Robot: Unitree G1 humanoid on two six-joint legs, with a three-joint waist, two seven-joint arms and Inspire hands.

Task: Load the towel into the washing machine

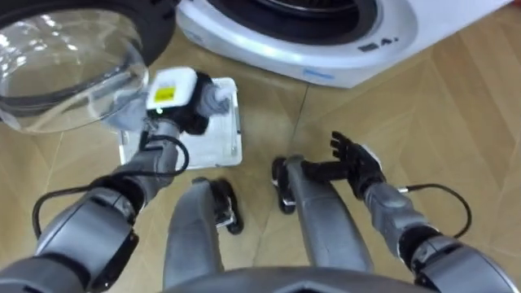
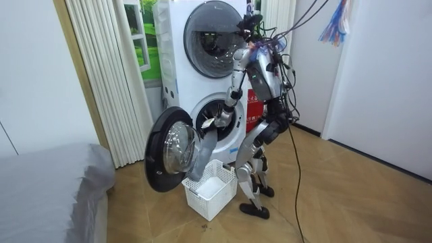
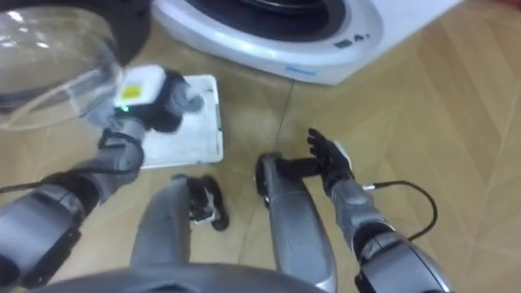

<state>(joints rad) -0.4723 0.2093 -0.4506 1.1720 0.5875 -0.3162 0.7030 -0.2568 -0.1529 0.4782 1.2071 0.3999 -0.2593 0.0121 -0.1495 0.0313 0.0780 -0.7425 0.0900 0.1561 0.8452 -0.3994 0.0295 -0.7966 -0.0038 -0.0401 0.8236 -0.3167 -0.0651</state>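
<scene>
While my left robot hand is clenched on the top end of the grey towel, the cloth hangs as a long limp strip in the middle of the room view. It runs from the mouth of the lower washing machine down to the white basket on the floor, and I cannot tell whether its tail rests inside. Through my eyes, that hand sits in the upper left of the frame above the basket, with a grey bunch of cloth just beside it. My right robot hand shows right of centre, released, fingers spread, holding nothing. The round glass door stands open at the upper left, and the drum opening lies along the top edge.

I judge the towel light, soft and floppy, neither slippery nor fragile, so a firm pinch on a fold should keep it. Held by one end, it trails, and the tail could snag on the basket rim or the door. A second hold near its middle with my free hand would let it go in as a bundle.
</scene>
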